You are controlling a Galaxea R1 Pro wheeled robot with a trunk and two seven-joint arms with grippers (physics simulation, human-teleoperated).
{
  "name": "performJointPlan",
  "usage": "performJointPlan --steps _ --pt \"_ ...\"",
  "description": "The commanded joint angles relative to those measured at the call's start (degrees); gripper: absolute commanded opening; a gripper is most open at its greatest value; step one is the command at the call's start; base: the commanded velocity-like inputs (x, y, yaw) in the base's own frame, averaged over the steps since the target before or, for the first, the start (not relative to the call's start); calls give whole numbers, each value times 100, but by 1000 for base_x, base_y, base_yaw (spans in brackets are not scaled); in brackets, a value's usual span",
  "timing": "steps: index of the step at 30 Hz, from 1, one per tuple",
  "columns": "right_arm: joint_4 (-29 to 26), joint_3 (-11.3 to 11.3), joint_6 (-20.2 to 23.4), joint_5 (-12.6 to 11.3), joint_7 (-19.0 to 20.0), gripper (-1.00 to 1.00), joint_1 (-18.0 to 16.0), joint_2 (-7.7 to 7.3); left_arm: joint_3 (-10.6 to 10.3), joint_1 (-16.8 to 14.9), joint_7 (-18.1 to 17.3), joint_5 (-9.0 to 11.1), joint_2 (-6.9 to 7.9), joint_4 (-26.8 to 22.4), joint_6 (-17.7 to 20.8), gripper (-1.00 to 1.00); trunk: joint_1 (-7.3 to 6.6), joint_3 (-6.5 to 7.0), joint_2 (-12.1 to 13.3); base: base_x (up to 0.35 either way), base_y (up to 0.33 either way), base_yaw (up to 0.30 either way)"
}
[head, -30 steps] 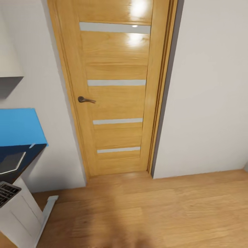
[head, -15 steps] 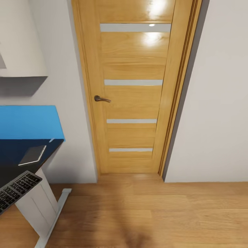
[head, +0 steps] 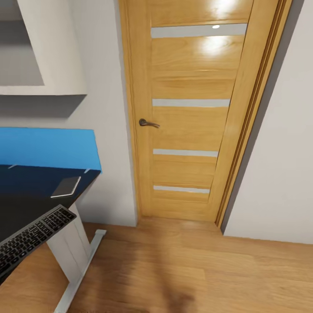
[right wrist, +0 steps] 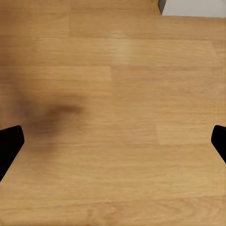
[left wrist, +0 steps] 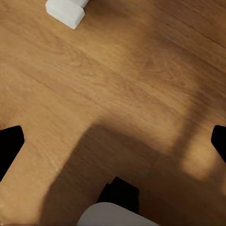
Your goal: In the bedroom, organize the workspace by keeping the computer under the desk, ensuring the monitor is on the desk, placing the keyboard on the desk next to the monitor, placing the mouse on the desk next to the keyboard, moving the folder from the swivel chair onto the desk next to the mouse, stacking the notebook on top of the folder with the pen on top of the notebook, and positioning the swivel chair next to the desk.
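The end of the desk shows at the head view's left, with a glossy black top, a blue back panel and a white leg. The keyboard lies slanted at the desk's near edge. Farther back, by the blue panel, lies the small dark grey notebook. In the left wrist view my left gripper hangs open over the wood floor, its black fingertips wide apart. My right gripper is open too, above bare planks, nothing between its fingertips.
A wooden door with frosted strips and a dark handle stands shut straight ahead between grey walls. A white wall shelf hangs above the desk. The desk's white foot lies on the floor near my left gripper.
The head camera has turned left, so the door sits further right in the picture and more of the desk, the keyboard and the notebook has come into view.
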Motion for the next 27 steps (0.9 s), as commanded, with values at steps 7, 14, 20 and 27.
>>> performJointPlan --steps 7,14,20,27 --pt "-10 57 7 5 -57 100 1 0 -48 -3 33 14 -1 1 -9 100 -1 -31 -3 0 0 259" --pt "-10 61 18 6 -52 100 1 -3 -48 -3 33 11 -3 0 -9 100 -1 -52 -3 0 0 260" --pt "-10 64 51 7 -52 100 1 -1 -48 -3 33 10 -6 0 -9 100 -1 -67 -3 0 0 261" --pt "-10 145 68 101 -47 100 1 3 -48 -3 35 12 -4 0 -9 100 -1 -71 -3 0 0 267"
